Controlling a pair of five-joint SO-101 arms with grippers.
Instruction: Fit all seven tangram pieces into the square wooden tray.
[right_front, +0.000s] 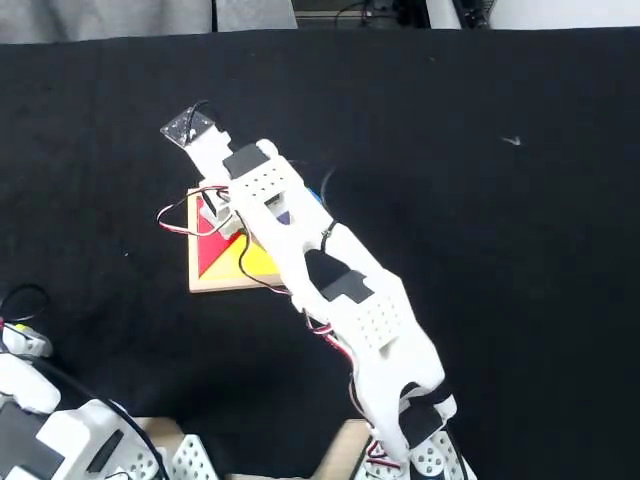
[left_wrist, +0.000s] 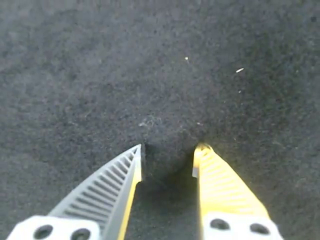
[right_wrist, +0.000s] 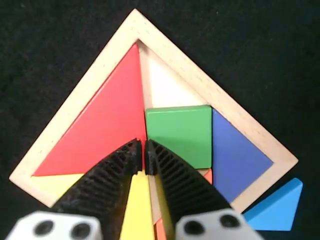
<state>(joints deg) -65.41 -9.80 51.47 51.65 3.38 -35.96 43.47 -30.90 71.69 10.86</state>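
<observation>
- The right hand (right_wrist: 142, 154) hangs over the middle of the square wooden tray (right_wrist: 197, 74). Its black fingers (right_wrist: 105, 175) are clenched almost tip to tip, and I see nothing caught between them.
- Right under the tips, the red triangle (right_wrist: 100, 125) meets the green square (right_wrist: 177, 135), edge against edge.
- The red triangle's long side runs along the tray's 9 o'clock rim, seen from above. Its square corner points at the tray's middle.
- The yellow triangle (right_wrist: 52, 184) lies with its long side along the 6 o'clock rim.
- A blue piece (right_wrist: 237, 155) sits against the green square's far side. A sliver of an orange piece (right_wrist: 207, 175) shows beside the fingers.
- A three-cornered pocket of bare wood (right_wrist: 167, 87) is open between red, green and the rim.
- A light-blue triangle (right_wrist: 277, 207) lies outside the tray, just beside its rim, at about 2 o'clock from the tray's centre.
- The tray sits flat, nearly square to the worktop (right_front: 520, 300), at 9 o'clock from its centre.
- The right arm (right_front: 350, 300) slants in over the tray from 5 o'clock.
- The left hand (left_wrist: 169, 150) is released, fingers spread, low over the black cloth (left_wrist: 150, 75). The left arm (right_front: 60, 430) is folded at the 7 o'clock corner.
- The cloth covers the whole worktop. A grey curtain (right_front: 100, 18) and cables (right_front: 380, 12) are beyond the 12 o'clock edge.
</observation>
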